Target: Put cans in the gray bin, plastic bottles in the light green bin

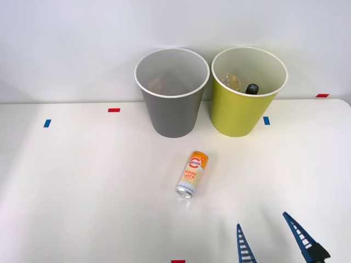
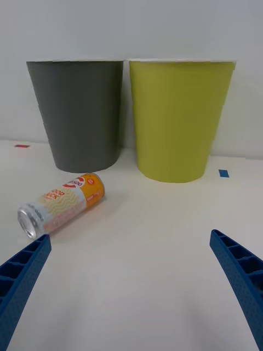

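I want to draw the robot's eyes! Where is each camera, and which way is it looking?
Front view: high above the arms, looking forward and down at the white table; the right claw pokes in, open.
Right wrist view: low on the right arm, looking straight across the table; its blue fingers sit at the corners.
Both see the orange-and-white can lying down, the gray bin and the light green bin.

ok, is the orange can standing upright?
No, the orange-and-white can lies on its side on the table, in front of the gray bin.
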